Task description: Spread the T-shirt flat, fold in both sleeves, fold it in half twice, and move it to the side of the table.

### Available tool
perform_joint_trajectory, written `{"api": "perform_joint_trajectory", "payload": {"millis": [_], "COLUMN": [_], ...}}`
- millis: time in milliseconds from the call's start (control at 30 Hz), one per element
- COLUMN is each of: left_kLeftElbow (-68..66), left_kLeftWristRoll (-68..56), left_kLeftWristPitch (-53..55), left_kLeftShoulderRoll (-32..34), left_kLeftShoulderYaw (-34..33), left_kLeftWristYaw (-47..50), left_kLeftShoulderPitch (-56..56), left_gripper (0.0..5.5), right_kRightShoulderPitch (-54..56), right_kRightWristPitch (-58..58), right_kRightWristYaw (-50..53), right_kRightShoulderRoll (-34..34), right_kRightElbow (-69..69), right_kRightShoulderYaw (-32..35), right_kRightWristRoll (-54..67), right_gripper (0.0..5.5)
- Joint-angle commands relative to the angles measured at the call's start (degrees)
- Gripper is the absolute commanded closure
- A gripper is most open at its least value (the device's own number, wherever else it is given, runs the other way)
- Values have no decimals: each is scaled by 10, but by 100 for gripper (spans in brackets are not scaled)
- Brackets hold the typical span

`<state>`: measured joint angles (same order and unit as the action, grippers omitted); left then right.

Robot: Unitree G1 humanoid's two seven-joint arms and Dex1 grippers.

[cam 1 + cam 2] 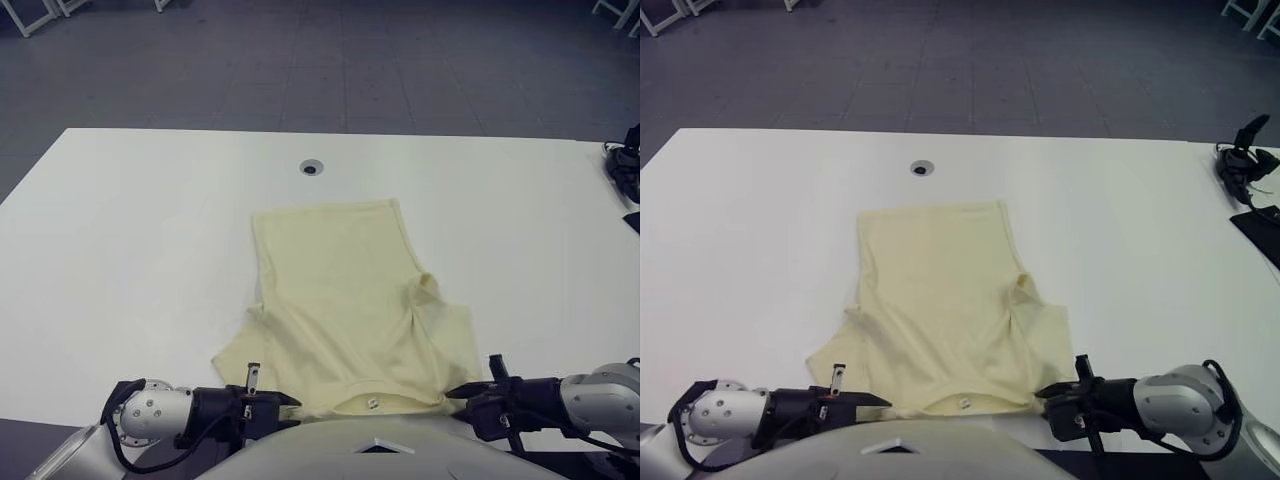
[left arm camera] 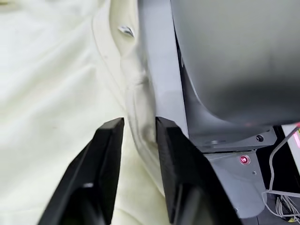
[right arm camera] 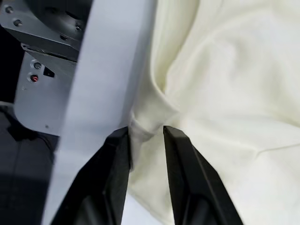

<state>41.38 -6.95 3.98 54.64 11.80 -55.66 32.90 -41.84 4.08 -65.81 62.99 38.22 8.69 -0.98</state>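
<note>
T-shirt of pale yellow cotton lies with sleeves spread out at lower centre of the frame, on a white bench | black left end effector, lower left, releases the shirt's near edge | black right end effector, lower right, releases bunched fabric on that edge | round grey grommet sits upper centre

The rounded silver left wrist and right wrist carried looping black cables. The left gripper and right gripper had black wedge-shaped fingers.
</note>
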Motion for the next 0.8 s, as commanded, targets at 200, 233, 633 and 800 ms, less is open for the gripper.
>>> {"api": "perform_joint_trajectory", "payload": {"millis": [200, 233, 633, 800], "left_kLeftElbow": [-18, -18, -131, -210], "left_kLeftWristRoll": [-68, -78, -22, 59], "left_kLeftWristPitch": [1, 0, 55, 67], "left_kLeftShoulderRoll": [-16, -18, -155, -201], "left_kLeftShoulderYaw": [-55, -64, -30, 7], "left_kLeftWristYaw": [-2, -3, 143, 207], "left_kLeftShoulderPitch": [-12, -13, -178, -232], "left_gripper": [269, 253, 64, 10], "right_kRightShoulderPitch": [36, 37, 188, 211], "right_kRightWristPitch": [-61, -66, -54, -24], "right_kRightWristYaw": [-36, -42, 66, 109], "right_kRightShoulderRoll": [-7, -9, -25, -44], "right_kRightElbow": [11, 15, -110, -149], "right_kRightShoulderYaw": [118, 127, 35, -58], "right_kRightWristRoll": [124, 140, 13, -85], "right_gripper": [273, 257, 77, 12]}}
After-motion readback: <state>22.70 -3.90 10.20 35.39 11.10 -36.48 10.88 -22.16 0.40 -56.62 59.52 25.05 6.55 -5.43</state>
